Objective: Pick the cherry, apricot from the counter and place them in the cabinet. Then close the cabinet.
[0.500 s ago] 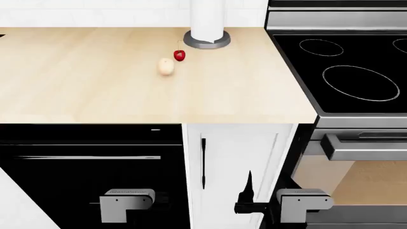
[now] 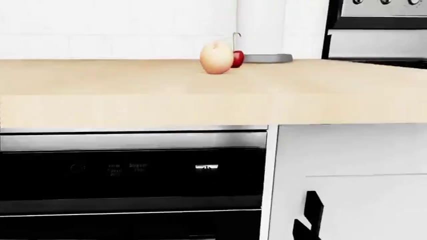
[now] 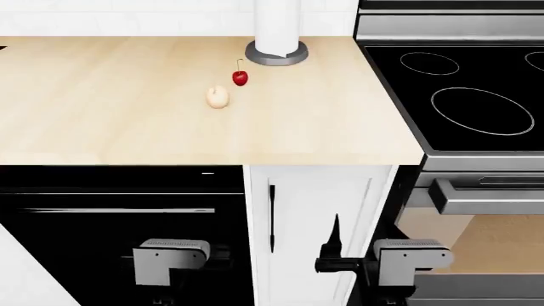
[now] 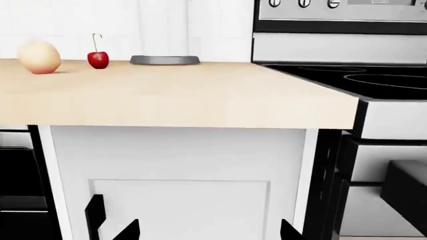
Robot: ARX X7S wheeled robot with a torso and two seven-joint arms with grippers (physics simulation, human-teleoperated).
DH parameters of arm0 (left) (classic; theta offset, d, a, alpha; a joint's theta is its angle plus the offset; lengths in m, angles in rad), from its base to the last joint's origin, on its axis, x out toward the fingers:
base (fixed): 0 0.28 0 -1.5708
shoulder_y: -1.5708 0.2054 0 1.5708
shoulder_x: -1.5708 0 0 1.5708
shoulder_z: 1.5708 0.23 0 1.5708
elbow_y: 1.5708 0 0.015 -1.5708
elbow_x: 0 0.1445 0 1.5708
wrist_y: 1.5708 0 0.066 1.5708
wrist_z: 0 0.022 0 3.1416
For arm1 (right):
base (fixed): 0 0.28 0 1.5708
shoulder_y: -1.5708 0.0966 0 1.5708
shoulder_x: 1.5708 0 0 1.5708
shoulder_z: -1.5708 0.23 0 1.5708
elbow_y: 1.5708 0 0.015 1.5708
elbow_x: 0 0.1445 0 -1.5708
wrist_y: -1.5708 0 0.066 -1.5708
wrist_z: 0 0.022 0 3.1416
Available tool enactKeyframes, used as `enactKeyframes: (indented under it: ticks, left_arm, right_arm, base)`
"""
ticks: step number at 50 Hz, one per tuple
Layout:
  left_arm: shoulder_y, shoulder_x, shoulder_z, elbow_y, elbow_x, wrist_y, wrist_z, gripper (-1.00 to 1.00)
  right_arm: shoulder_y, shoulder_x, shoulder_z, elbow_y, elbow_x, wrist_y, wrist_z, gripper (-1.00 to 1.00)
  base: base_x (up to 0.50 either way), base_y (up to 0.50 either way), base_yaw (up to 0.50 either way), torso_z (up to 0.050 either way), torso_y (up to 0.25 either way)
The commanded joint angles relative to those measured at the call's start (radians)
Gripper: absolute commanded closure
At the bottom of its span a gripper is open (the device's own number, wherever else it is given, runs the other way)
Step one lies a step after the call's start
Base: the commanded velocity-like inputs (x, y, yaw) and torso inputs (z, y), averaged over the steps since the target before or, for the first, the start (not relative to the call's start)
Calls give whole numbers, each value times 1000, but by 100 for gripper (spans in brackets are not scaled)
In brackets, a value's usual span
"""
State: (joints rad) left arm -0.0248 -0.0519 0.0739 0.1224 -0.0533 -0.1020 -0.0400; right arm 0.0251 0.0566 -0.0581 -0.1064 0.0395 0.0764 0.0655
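The cherry [image 3: 241, 78] and the apricot [image 3: 218, 97] lie close together, not touching, on the counter [image 3: 119, 115] toward its back, near a paper towel stand. The left wrist view shows the apricot [image 2: 216, 58] partly in front of the cherry [image 2: 237, 58]. The right wrist view shows the cherry [image 4: 98, 59] and apricot [image 4: 39, 57] side by side. The white cabinet [image 3: 314, 217] below the counter has its door shut. Both grippers hang below counter height, far from the fruit. My right gripper [image 4: 208, 233] is open and empty before the door. My left gripper [image 2: 213, 236] faces the dishwasher, with one fingertip [image 2: 300, 231] showing far off centre.
A paper towel stand [image 3: 276, 50] sits at the back of the counter. A black glass stovetop [image 3: 463, 89] and oven [image 3: 485, 197] are to the right. A black dishwasher [image 3: 119, 229] is left of the cabinet, whose black handle [image 3: 272, 217] runs down the door's left side.
The apricot has shifted slightly toward the counter's front and left, and the cherry a little toward the front, its stem now showing. Both grippers have risen a little.
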Motion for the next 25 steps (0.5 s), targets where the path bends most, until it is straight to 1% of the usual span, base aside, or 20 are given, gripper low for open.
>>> enactKeyframes:
  ticks: [1,9,13,15,22,25]
  left_arm:
    - [-84,-28,35,307,-39,-303,-22,-100]
    - [-224,-70,9,468,-82,-554,-23,-100]
    - [-279,-92,-11,523,-114,-636,-8,-100]
    - [-308,-106,-19,549,-132,-676,4,-100]
    - [-425,-145,-75,647,-208,-854,34,-100]
    - [-469,-159,-102,657,-242,-908,54,-100]
  right_arm:
    - [48,30,-15,-168,26,147,21,-100]
    - [103,61,-17,-263,48,257,19,-100]
    - [128,79,-24,-322,57,315,11,-100]
    - [140,86,-28,-351,68,345,3,-100]
    - [192,103,-8,-426,143,444,-30,-100]
    - [221,110,10,-472,180,502,-35,-100]
  base:
    - [0,0,0,0,0]
    - [0,0,0,0,0]
    - [0,0,0,0,0]
    - [0,0,0,31,0]
    - [0,0,0,50,0]
    - [0,0,0,50,0]
